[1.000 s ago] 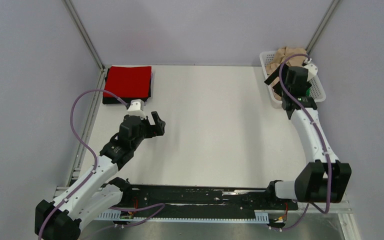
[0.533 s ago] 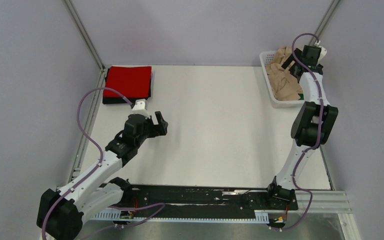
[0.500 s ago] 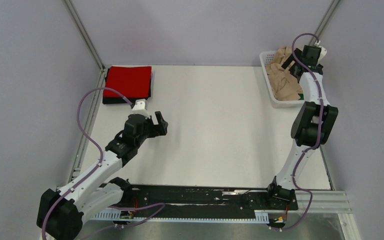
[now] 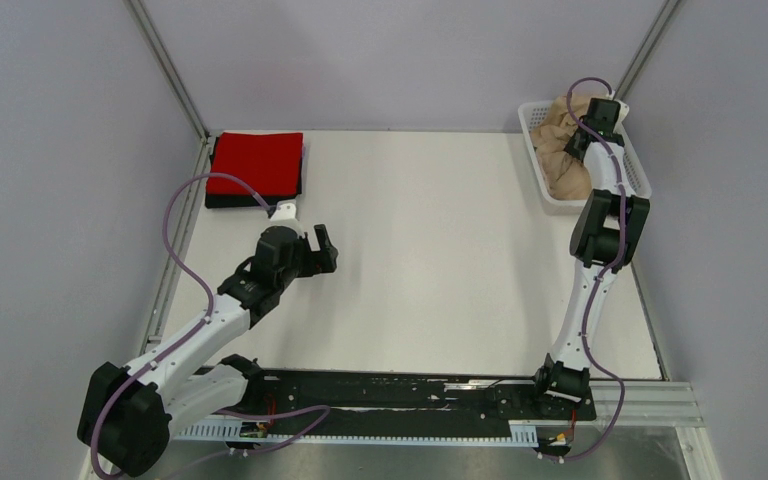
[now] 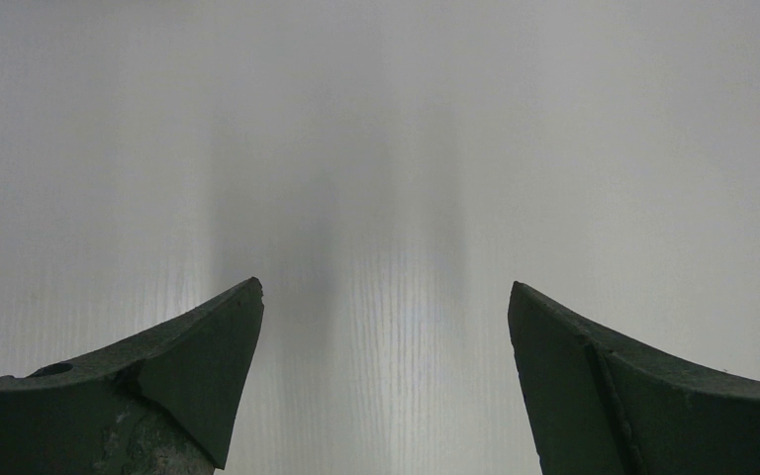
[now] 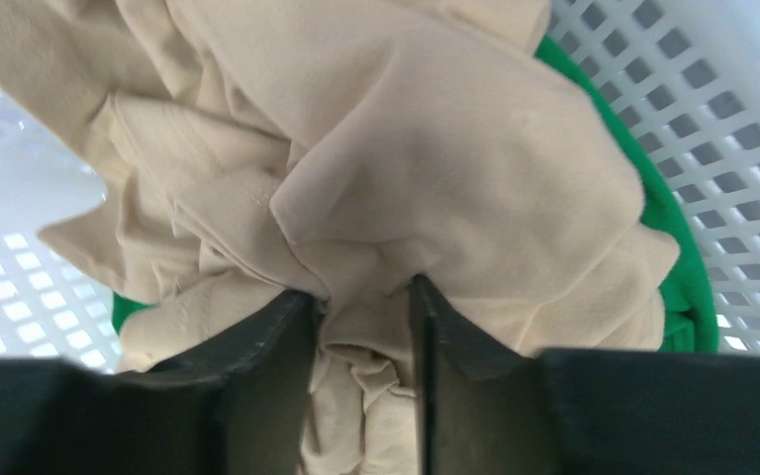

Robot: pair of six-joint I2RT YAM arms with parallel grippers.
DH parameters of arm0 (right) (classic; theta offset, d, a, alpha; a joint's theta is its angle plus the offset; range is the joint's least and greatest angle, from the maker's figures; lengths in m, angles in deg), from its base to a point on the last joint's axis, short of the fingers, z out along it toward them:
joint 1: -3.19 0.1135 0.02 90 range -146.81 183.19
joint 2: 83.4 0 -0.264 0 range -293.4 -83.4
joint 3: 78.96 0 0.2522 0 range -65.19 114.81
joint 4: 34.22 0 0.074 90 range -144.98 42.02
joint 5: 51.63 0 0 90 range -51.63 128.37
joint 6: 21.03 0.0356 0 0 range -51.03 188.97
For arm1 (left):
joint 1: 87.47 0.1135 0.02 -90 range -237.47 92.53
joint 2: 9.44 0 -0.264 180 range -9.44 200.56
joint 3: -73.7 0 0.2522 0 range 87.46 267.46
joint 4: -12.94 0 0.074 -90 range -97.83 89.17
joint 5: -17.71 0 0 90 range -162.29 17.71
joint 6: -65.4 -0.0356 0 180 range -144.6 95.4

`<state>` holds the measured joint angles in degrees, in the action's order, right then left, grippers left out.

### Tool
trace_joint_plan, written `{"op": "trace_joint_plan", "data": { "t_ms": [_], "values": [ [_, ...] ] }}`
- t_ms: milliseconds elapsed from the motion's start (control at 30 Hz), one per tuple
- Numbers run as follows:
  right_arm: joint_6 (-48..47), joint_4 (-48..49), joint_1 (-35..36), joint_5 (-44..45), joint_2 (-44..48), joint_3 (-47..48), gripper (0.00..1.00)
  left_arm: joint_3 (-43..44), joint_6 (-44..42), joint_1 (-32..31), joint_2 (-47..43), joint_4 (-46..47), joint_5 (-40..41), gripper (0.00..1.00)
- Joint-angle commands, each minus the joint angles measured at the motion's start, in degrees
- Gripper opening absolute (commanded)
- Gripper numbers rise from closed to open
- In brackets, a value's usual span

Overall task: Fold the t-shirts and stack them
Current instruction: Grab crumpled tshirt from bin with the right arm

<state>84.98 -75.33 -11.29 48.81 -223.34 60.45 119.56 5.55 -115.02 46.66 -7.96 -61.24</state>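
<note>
Top external, white table (image 4: 440, 220), grey walls (image 4: 390, 60), left claw (image 5: 384, 302) wide, right claw (image 6: 364, 297) pinching beige t-shirt (image 6: 435, 148).

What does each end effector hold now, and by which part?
The right end effector pinches a bunched fold of the beige t-shirt lying in the white basket. The left end effector is open, holding nothing.
</note>
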Motion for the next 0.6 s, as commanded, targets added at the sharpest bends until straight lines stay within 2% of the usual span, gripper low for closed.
{"op": "trace_joint_plan", "data": {
  "t_ms": [0,67,100,233,433,567],
  "values": [
    [-1.16,4.00,-0.71,1.85,-0.42,4.22,0.18,2.20,1.17,0.06,-1.20,0.36,-0.12,1.00],
    [-1.28,4.61,-0.96,1.57,0.85,3.85,0.02,2.12,1.22,0.07,-1.76,0.12,-0.07,1.00],
    [-1.39,5.01,-1.02,1.33,1.64,3.56,0.00,2.10,1.22,0.05,-1.99,-0.02,-0.07,1.00],
    [-2.03,7.74,-1.09,-0.81,8.50,0.21,0.00,1.62,1.46,0.05,-3.66,-0.32,-0.04,1.00],
    [-2.48,16.99,-0.90,-6.30,25.45,-10.30,0.00,0.56,2.07,0.04,-6.51,-0.25,-0.30,1.00],
    [-1.42,21.29,-0.19,-14.50,36.84,-15.12,0.00,0.14,2.56,0.06,-8.23,-0.13,-1.18,1.00]
  ]
}}
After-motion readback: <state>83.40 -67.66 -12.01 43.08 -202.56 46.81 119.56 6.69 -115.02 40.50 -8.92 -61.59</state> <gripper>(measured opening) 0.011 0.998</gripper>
